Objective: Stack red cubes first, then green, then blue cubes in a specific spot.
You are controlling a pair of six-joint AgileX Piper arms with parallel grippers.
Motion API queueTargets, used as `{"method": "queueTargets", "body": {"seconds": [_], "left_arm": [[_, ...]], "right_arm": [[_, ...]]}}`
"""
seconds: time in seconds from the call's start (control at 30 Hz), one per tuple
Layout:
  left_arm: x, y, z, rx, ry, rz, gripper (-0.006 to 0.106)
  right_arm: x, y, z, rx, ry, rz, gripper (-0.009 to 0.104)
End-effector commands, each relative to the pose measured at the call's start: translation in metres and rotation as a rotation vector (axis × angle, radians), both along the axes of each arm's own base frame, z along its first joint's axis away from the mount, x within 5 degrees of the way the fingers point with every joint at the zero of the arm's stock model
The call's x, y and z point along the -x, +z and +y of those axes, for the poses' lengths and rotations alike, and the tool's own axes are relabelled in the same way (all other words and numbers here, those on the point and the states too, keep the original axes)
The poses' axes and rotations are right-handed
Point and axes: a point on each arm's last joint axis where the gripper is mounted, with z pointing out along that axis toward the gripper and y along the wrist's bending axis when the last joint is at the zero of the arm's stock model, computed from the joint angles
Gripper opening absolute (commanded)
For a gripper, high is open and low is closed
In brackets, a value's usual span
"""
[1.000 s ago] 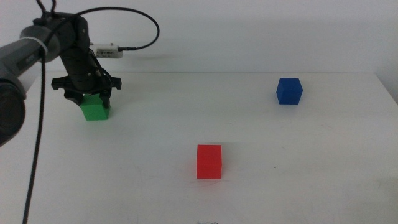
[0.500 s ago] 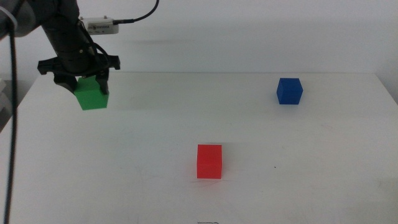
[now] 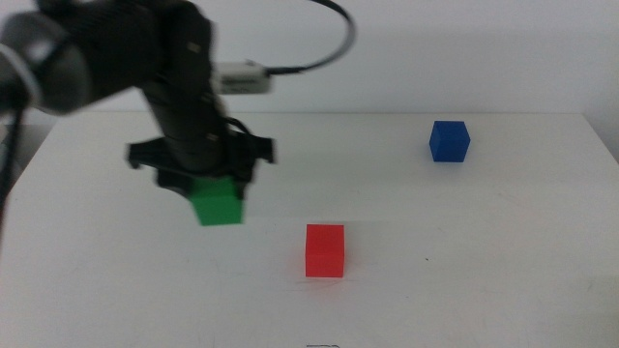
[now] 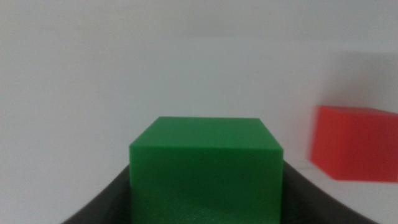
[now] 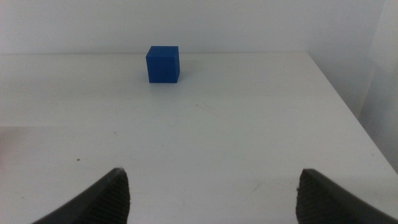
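My left gripper [image 3: 215, 198] is shut on the green cube [image 3: 216, 203] and holds it above the table, left of the red cube [image 3: 325, 250]. The left wrist view shows the green cube [image 4: 206, 168] between the jaws, with the red cube [image 4: 354, 144] beyond it to one side. The red cube stands on the white table near the middle front. The blue cube [image 3: 450, 141] stands at the back right and also shows in the right wrist view [image 5: 163, 63]. My right gripper [image 5: 211, 199] is open and empty, out of the middle view.
The white table's [image 3: 464, 251] far edge meets a white wall. Its right edge [image 3: 602, 145] lies well to the right of the blue cube. The left arm's cable [image 3: 319, 48] loops above the table at the back.
My left gripper lifted the green cube off the table at the back left and carried it right and forward, toward the red cube. The red and blue cubes stayed put.
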Motion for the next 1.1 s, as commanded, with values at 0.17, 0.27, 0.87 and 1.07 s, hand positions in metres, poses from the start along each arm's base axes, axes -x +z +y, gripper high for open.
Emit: {"method": "queueTargets", "body": {"seconds": [0.17, 0.27, 0.87, 1.07], "left_arm": [[0.01, 0.011, -0.047, 0.036, -0.044, -0.09, -0.001], [0.007, 0.008, -0.064, 0.041, -0.072, -0.087, -0.001], [0.012, 0.002, -0.118, 0.077, -0.128, -0.083, -0.001], [0.011, 0.0, -0.119, 0.083, -0.121, -0.084, -0.001]], "right_arm": [[0.001, 0.014, 0.0, 0.02, 0.011, -0.119, 0.073], [0.001, 0.014, 0.0, 0.02, 0.011, -0.119, 0.073], [0.001, 0.014, 0.0, 0.02, 0.011, -0.119, 0.073], [0.001, 0.014, 0.0, 0.02, 0.011, -0.119, 0.073]]}}
